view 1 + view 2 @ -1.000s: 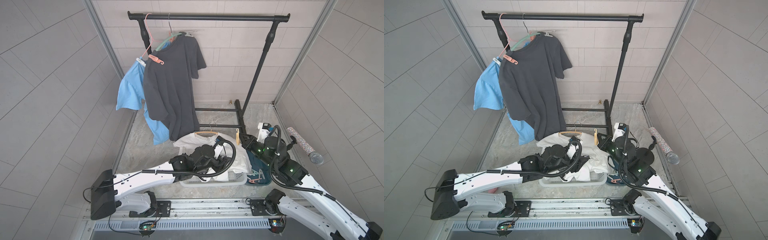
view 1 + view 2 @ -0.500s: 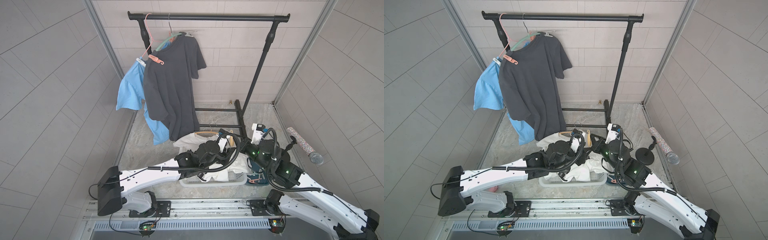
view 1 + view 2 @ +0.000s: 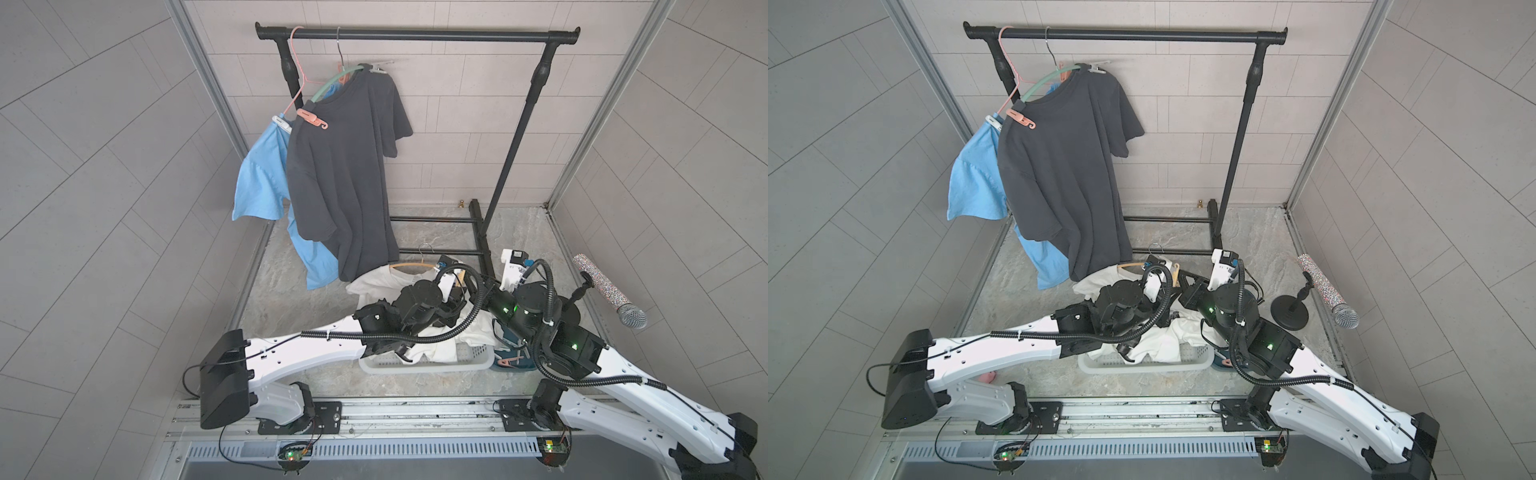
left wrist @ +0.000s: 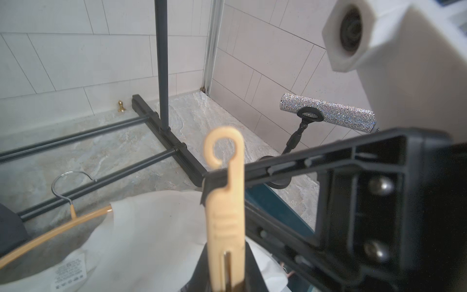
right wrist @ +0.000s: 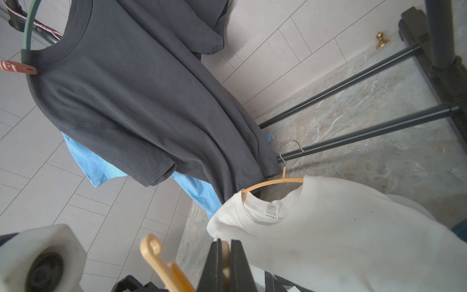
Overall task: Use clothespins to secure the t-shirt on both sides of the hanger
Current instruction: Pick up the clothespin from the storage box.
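Observation:
A pale yellow clothespin point(image 4: 226, 202) stands upright between my two grippers above the basket. My left gripper point(image 4: 227, 246) is shut on its lower body. The black fingers of my right gripper point(image 5: 227, 244) are shut on its upper part, just below the hooked end point(image 5: 151, 246). Beneath them lies the white t-shirt point(image 5: 341, 227), draped on a tan hanger point(image 5: 273, 183) with a metal hook. In both top views the two wrists meet over the white t-shirt point(image 3: 382, 282).
A dark grey t-shirt point(image 3: 345, 166) with a coral clothespin point(image 3: 311, 119) and a blue t-shirt point(image 3: 259, 183) hang from the black rack point(image 3: 415, 35). The white basket point(image 3: 424, 365) sits in front, a teal bin point(image 3: 511, 361) beside it, and a glittery microphone point(image 3: 606, 291) on its stand at the right.
The two grippers have come together over the basket. My left gripper's jaws have closed onto the yellow clothespin, which the right gripper keeps holding.

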`<state>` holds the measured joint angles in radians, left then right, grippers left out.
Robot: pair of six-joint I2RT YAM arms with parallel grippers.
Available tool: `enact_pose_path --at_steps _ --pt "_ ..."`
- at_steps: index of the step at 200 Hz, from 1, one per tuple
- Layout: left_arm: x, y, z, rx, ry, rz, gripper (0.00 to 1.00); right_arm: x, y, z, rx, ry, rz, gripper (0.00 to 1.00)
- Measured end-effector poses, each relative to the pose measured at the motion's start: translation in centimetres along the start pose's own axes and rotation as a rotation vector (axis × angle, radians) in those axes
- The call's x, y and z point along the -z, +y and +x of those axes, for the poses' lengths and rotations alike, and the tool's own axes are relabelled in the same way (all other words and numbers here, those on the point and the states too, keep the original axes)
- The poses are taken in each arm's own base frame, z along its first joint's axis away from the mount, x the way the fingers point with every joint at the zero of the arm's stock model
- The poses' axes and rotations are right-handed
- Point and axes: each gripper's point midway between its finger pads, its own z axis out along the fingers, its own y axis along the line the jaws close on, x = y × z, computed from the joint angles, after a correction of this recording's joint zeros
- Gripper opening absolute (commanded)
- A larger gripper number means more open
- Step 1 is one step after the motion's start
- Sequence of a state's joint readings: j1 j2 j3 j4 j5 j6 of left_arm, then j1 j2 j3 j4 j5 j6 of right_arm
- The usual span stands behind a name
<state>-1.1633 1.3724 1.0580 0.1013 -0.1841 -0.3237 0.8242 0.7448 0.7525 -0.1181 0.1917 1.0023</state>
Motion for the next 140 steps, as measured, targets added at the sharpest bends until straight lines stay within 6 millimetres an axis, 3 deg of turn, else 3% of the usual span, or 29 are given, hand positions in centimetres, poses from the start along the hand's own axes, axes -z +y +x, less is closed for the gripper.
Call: enact_pose_path --at_steps 13,49,66,113,140 --pt "0.1 -0.1 -0.3 -0.003 -0.012 0.004 0.00 0.3 0.2 -0.2 0.008 -0.006 -0.012 0.06" --pt "1.3 -0.2 -0.9 -0.066 -0.036 0.023 0.00 1.7 0.4 -0.8 0.136 -0.019 -0.026 0.53" --pt "2.4 -0.2 -1.3 -0.130 -0.047 0.039 0.00 2.7 0.3 -1.2 0.264 -0.015 -0.022 0.65" --pt "5.7 0.2 -2.8 -0.342 -0.102 0.040 0.00 7.0 2.3 -2.0 0.493 -0.013 -0.153 0.67" --pt "6.3 0.3 -3.1 -0.448 -0.112 0.035 0.00 7.3 3.5 -2.1 0.479 -0.009 -0.209 0.65"
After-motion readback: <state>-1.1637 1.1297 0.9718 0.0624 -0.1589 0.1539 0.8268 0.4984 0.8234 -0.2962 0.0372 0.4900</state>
